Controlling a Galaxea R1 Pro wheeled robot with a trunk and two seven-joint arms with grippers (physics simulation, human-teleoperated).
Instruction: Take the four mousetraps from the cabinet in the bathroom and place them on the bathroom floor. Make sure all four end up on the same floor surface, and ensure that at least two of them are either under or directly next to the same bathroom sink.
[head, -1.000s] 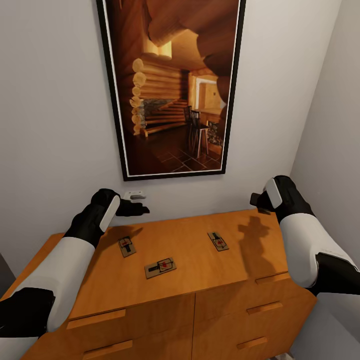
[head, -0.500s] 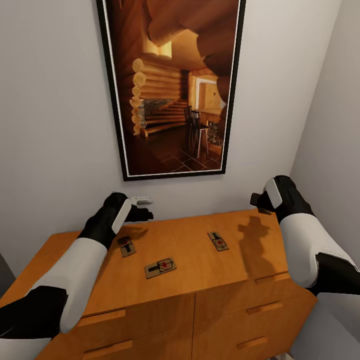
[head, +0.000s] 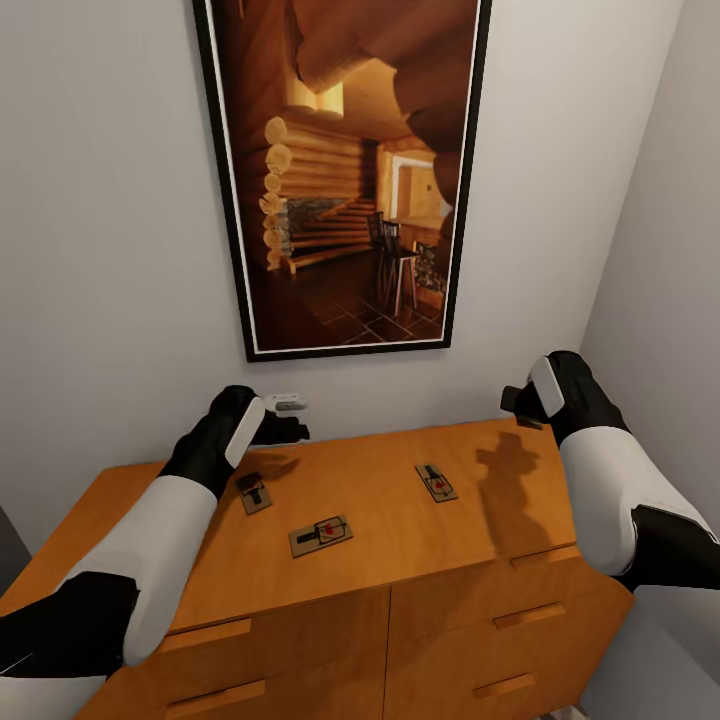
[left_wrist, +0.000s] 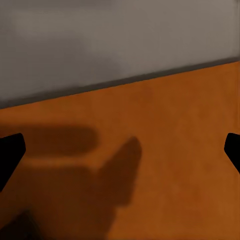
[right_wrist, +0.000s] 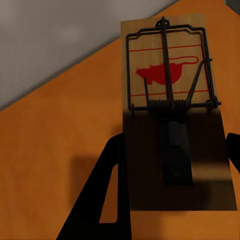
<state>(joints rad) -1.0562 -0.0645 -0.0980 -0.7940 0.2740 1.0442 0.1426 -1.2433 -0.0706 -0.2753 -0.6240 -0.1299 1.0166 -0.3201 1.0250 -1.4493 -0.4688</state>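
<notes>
Resting on cabinet (head: 400, 560): three mousetraps (head: 321, 535); right tool (head: 515, 400) grips fourth mousetrap (right_wrist: 175, 125); left tool (head: 290, 432) released.

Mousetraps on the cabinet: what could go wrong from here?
1. The left gripper is open over bare cabinet top by the wall, beyond the left trap; closing here would likely grab nothing.
2. The traps lie flat; fingers may shove one along rather than lift it.
3. The right gripper seems to pinch a fourth trap by its edges; it could slip out.
</notes>
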